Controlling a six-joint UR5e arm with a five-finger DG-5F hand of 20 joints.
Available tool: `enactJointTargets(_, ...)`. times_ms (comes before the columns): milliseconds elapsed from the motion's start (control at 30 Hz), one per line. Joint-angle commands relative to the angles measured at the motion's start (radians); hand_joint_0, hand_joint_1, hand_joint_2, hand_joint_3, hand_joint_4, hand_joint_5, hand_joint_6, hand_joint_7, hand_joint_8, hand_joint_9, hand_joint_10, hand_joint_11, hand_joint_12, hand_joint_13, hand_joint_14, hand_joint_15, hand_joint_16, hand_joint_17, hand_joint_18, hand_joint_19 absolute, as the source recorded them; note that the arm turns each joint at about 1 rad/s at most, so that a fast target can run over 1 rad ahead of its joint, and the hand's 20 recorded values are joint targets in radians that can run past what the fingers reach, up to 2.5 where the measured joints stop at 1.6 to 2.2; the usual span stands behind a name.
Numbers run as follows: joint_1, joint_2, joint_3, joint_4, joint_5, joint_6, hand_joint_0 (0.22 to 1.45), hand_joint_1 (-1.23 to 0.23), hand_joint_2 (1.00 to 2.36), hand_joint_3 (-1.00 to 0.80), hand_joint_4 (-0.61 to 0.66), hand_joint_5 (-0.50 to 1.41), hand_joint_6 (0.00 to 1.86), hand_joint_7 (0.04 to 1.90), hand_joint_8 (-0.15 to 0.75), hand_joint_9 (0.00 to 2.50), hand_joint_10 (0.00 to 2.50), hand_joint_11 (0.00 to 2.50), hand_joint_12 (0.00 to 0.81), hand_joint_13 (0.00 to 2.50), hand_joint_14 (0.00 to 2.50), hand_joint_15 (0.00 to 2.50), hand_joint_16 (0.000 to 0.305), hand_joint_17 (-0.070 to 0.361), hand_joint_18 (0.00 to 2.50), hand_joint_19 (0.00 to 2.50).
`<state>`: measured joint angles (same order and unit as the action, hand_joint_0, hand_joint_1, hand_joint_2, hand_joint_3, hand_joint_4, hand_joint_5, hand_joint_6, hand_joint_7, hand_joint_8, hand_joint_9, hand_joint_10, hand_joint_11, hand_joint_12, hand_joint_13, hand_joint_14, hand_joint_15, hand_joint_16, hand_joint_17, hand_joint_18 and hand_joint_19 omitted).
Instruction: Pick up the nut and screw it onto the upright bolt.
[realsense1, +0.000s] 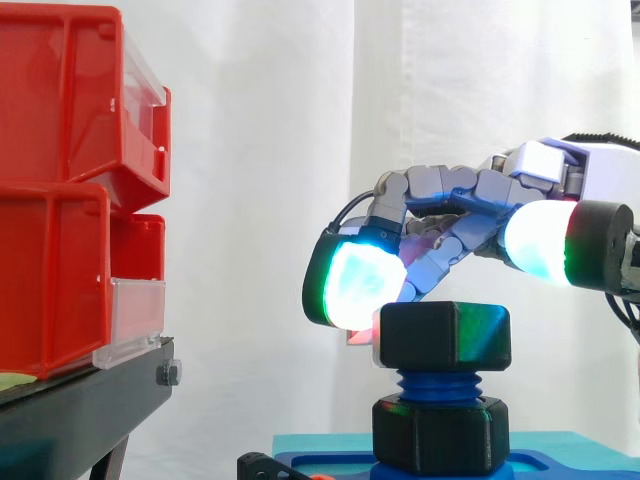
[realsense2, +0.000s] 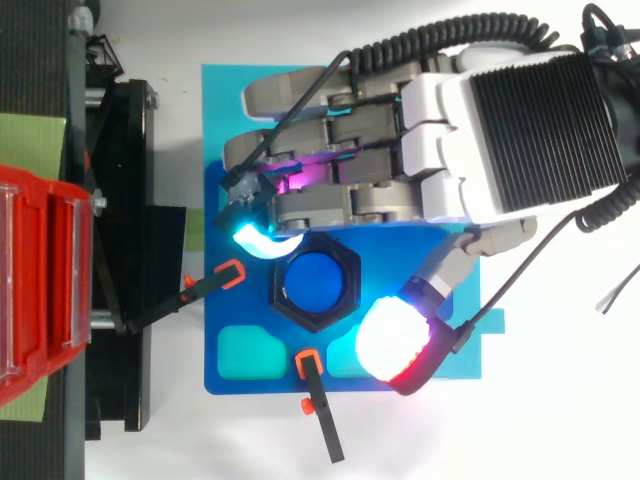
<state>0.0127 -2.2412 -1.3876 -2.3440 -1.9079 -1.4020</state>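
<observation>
**Side view**
- Hand (realsense1: 540, 165): the fingers (realsense1: 360, 285) are curled down over the black hexagonal nut (realsense1: 445, 335). One glowing pad is at the nut's far upper corner. The thumb pad is on the near side, slightly higher than the nut's top (a firm pinch cannot be confirmed).
- Nut: directly beneath the fingers, seated on top of the upright blue threaded bolt (realsense1: 440, 382). Its axis is vertical, and bare thread shows below it.
- Black hexagonal collar (realsense1: 440, 432): at the bolt's foot, on the blue base plate (realsense1: 570, 462).
- Red plastic bins (realsense1: 55, 230): stacked on a black stand (realsense1: 90, 400), well beyond the fingertips. Their contents cannot be made out.

**Top view**
- The nut (realsense2: 290, 308) rings the bolt (realsense2: 314, 283), between the cyan fingertip (realsense2: 262, 240) and the thumb (realsense2: 395, 338).
- The fingertip touches the nut's rim. The thumb is just beside the nut (judged: turning it down remains).
</observation>
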Motion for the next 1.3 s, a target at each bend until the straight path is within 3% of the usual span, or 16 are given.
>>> enactJointTargets(0,-0.007,0.0,0.001,0.003,-0.008,0.0,0.48,-0.21,1.0,-0.5,0.19,-0.02,0.5,1.45,0.233,0.82,0.0,0.0,0.208,0.64,0.0,0.0,0.024,0.053,0.34,0.0)
enactJointTargets(433,-0.031,0.0,0.001,0.012,-0.036,-0.008,0.48,-0.22,1.0,-0.5,0.15,0.01,0.5,1.59,0.241,0.9,0.0,0.0,0.195,0.7,0.0,0.0,0.023,0.051,0.4,0.01)
enactJointTargets(500,-0.033,0.0,0.001,0.014,-0.039,-0.008,0.48,-0.22,1.0,-0.5,0.18,-0.01,0.5,1.47,0.234,0.89,0.0,0.0,0.196,0.69,0.0,0.0,0.023,0.051,0.4,0.01)
enactJointTargets(567,-0.034,0.0,0.001,0.023,-0.042,-0.008,0.48,-0.22,1.0,-0.5,0.26,-0.05,0.5,1.05,0.206,0.79,0.0,0.0,0.208,0.57,0.0,0.0,0.025,0.055,0.29,0.0)
enactJointTargets(600,-0.034,0.0,0.001,0.029,-0.043,-0.008,0.48,-0.22,1.0,-0.5,0.26,-0.05,0.5,1.05,0.206,0.79,0.0,0.0,0.208,0.57,0.0,0.0,0.025,0.055,0.29,0.0)
enactJointTargets(633,-0.034,0.0,0.001,0.038,-0.046,-0.006,0.47,-0.21,1.0,-0.5,0.22,-0.07,0.5,0.87,0.202,0.77,0.0,0.0,0.211,0.54,0.0,0.0,0.025,0.057,0.25,0.0)
enactJointTargets(667,-0.034,0.0,0.001,0.045,-0.048,-0.006,0.47,-0.21,1.0,-0.5,0.21,-0.08,0.5,0.82,0.198,0.76,0.0,0.0,0.209,0.54,0.0,0.0,0.026,0.058,0.24,0.0)
enactJointTargets(767,-0.025,0.0,0.001,0.061,-0.048,-0.005,0.47,-0.2,1.0,-0.5,0.19,-0.09,0.5,0.72,0.193,0.73,0.0,0.0,0.212,0.52,0.0,0.0,0.027,0.06,0.21,0.0)
enactJointTargets(1033,-0.008,0.0,0.001,0.061,-0.043,-0.005,0.47,-0.18,1.0,-0.5,0.18,-0.1,0.5,0.66,0.188,0.71,0.0,0.0,0.215,0.49,0.0,0.0,0.027,0.062,0.17,0.0)
enactJointTargets(1100,0.0,0.0,0.001,0.06,-0.039,-0.006,0.47,-0.18,1.0,-0.5,0.18,-0.1,0.5,0.66,0.188,0.71,0.0,0.0,0.216,0.49,0.0,0.0,0.027,0.062,0.17,0.0)
enactJointTargets(1133,0.015,0.0,0.001,0.06,-0.022,-0.008,0.47,-0.18,1.0,-0.5,0.18,-0.1,0.5,0.66,0.188,0.7,0.0,0.0,0.216,0.49,0.0,0.0,0.027,0.062,0.17,0.0)
enactJointTargets(1267,0.026,0.0,0.001,0.058,-0.01,-0.008,0.46,-0.17,1.0,-0.5,0.18,-0.1,0.5,0.66,0.188,0.69,0.0,0.0,0.218,0.48,0.0,0.0,0.028,0.062,0.16,0.0)
